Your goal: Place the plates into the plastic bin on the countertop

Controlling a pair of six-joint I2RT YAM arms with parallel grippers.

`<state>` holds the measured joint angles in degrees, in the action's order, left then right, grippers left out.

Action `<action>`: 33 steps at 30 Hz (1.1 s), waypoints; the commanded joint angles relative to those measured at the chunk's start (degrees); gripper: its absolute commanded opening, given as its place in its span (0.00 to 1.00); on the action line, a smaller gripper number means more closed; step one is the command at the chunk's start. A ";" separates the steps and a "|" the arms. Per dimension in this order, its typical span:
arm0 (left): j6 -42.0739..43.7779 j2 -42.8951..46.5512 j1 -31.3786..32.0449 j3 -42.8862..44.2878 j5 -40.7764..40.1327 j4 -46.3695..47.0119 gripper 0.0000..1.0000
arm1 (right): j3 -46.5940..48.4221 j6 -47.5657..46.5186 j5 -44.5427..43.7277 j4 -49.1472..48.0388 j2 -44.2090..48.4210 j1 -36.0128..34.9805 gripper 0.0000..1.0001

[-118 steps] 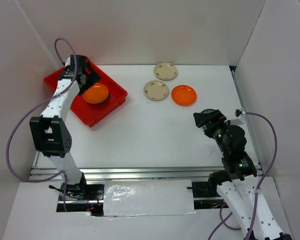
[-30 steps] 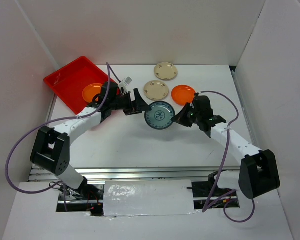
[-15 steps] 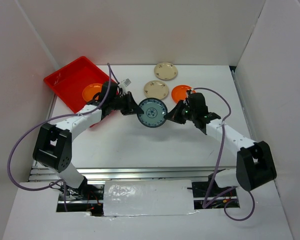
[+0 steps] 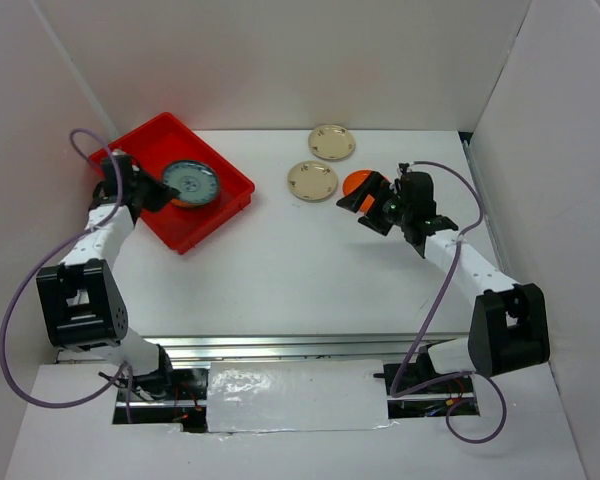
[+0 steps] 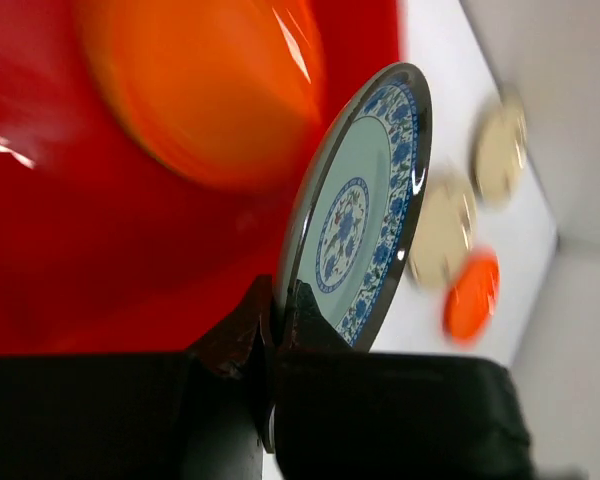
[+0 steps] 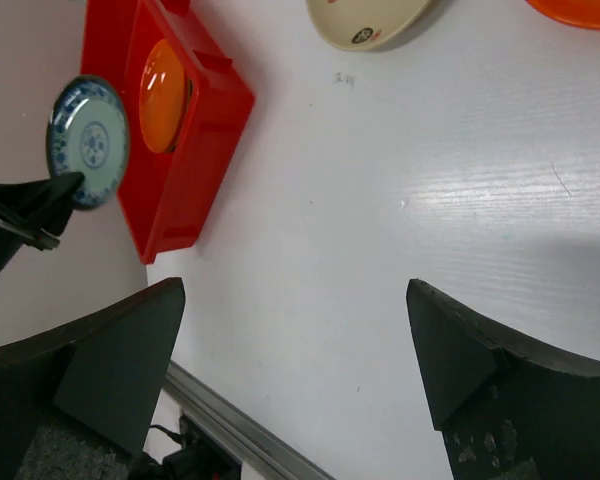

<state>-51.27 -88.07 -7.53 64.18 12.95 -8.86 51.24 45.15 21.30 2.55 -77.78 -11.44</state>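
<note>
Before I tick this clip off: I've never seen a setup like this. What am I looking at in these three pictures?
Two small robot arms are bolted at the near edge of a white table. The wide picture comes from a fixed camera above and behind them; the other two come from a camera on each wrist, so the dark shapes at the bottom are that arm's own jaws. On the table sit a red bin, two beige plates and an orange plate. A second orange plate lies in the bin. The left arm's jaws are shut on the rim of a blue-patterned plate, held tilted over the bin. The right arm's jaws stand open and empty, close to the orange plate on the table.
</note>
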 commanded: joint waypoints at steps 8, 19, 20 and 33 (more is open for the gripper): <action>-1.38 -18.18 -8.91 17.80 -2.50 -3.70 0.00 | -2.55 -3.39 0.67 0.17 2.54 -0.16 1.00; 1.42 -15.04 -4.34 19.66 -2.05 -5.89 0.99 | 0.34 -4.28 -2.30 1.67 -1.66 2.03 1.00; 3.26 -14.59 -3.47 21.32 -3.88 -6.95 0.99 | 1.22 -3.41 -3.62 3.50 -2.89 2.39 1.00; 8.19 0.06 6.91 20.46 -15.94 -24.89 0.99 | 22.82 0.20 -16.91 14.76 -31.35 11.00 1.00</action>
<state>-45.28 -96.55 -2.07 85.69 0.80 -31.86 68.34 44.31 6.90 14.00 -104.81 -1.80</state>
